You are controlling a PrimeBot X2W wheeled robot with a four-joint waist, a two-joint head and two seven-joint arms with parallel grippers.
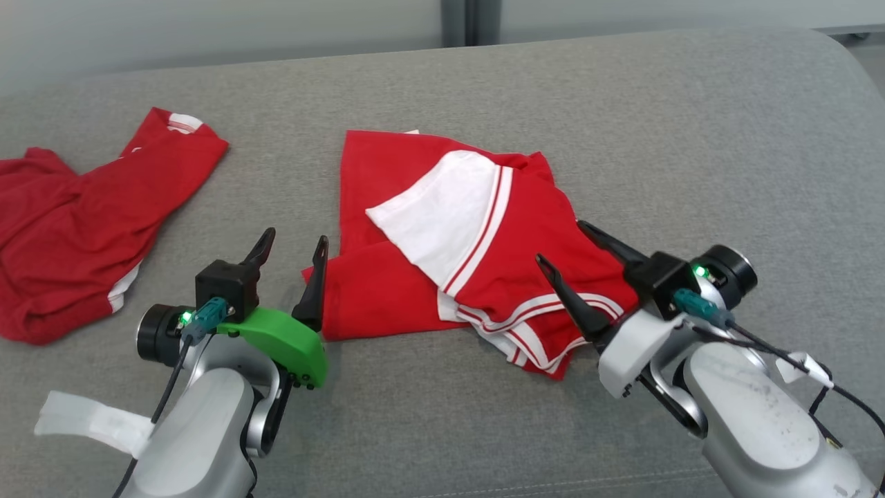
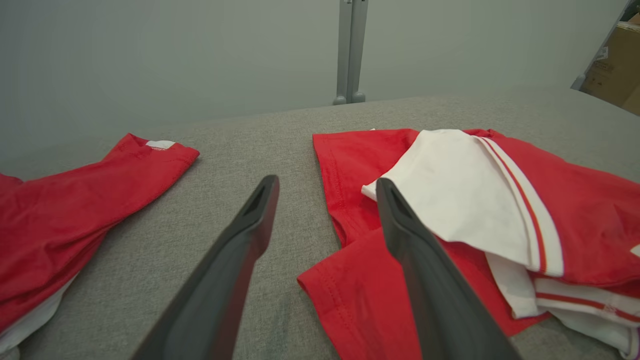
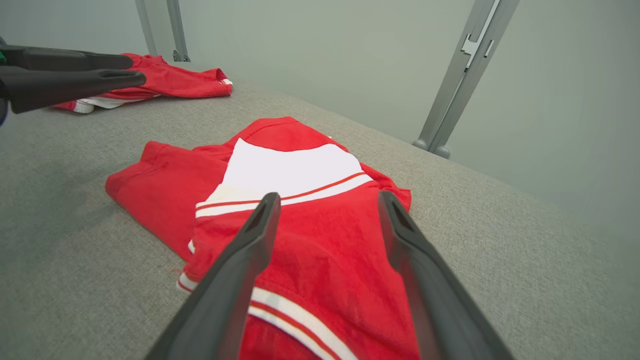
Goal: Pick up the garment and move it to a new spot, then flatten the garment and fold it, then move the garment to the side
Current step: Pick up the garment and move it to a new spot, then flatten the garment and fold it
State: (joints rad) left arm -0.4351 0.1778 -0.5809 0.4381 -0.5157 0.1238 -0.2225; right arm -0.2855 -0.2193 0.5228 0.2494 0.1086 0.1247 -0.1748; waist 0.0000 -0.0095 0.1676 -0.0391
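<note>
The garment is red with a white panel and white-and-red striped trim, lying loosely bunched at the middle of the grey padded surface. My left gripper stands open just off its near left corner, touching nothing. In the left wrist view that gripper hovers over the garment's left edge. My right gripper is open above the garment's right part, nothing between its fingers. The right wrist view shows this gripper over the red cloth, and the left gripper at the upper left.
A second red garment lies crumpled at the far left of the surface, also in the left wrist view. A grey post rises behind the far edge. A cardboard box stands off to the right. Bare grey surface lies at the right.
</note>
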